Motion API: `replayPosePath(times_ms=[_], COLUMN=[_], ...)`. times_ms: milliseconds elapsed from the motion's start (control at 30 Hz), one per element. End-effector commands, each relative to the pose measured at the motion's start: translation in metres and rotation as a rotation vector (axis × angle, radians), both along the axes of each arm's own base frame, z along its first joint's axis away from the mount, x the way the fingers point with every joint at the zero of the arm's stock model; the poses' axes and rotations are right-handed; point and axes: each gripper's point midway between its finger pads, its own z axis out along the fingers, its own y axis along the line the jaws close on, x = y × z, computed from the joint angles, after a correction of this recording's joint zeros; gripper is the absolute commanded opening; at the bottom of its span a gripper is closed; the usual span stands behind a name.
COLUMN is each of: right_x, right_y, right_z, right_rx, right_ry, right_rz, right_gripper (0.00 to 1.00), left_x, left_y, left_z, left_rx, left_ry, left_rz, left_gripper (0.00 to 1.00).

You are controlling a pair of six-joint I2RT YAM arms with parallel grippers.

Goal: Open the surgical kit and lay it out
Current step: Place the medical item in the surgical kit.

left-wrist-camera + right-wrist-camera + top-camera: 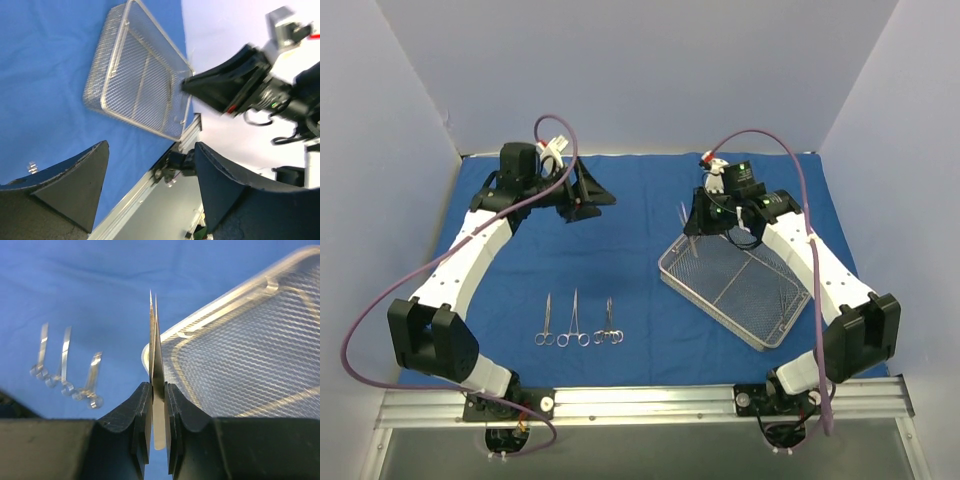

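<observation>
Blue cloth [640,290] lies spread flat with the mesh tray [712,312] sitting on its right half, and three ring-handled clamps [574,322] lie side by side on the cloth near the front, left of centre and well apart from the tray. The right pincer [158,390] is clamped narrow on the tweezers [155,355], tips up, over the tray's far left corner. The left pincer [150,150] is raised over the cloth's far left part, jaws wide, holding nothing.
</observation>
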Motion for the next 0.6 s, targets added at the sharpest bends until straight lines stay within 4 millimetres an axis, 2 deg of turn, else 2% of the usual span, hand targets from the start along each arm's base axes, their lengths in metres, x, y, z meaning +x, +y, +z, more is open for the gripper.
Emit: replayPosePath(times_ms=[0,33,200,267,300,367,567], right_x=[-0.014,-0.014,-0.025,-0.027,-0.026,-0.029,-0.029], right_y=[0.041,0.047,0.079,0.085,0.088,0.094,0.104], right_z=[0.037,0.041,0.051,0.052,0.053,0.056,0.057], right_rx=[0.114,0.116,0.149,0.157,0.163,0.176,0.182], right_ry=[-0.080,-0.086,-0.120,-0.116,-0.123,-0.129,-0.133], right_rz=[0.167,0.179,0.247,0.252,0.257,0.264,0.269], right_gripper=[0.00,0.00,0.00,0.00,0.00,0.00,0.00], left_x=[0.008,0.003,0.011,0.014,0.016,0.015,0.012], left_y=[-0.023,-0.031,-0.046,-0.051,-0.052,-0.052,-0.060], left_z=[0.043,0.043,0.034,0.027,0.033,0.019,0.010], left_rx=[-0.036,-0.023,-0.041,-0.015,-0.002,0.053,0.074], left_ry=[-0.076,-0.058,-0.002,0.016,-0.008,0.038,0.067], left_rz=[0.038,0.028,0.076,0.080,0.076,0.083,0.070], left_gripper=[0.77,0.78,0.78,0.78,0.78,0.78,0.77])
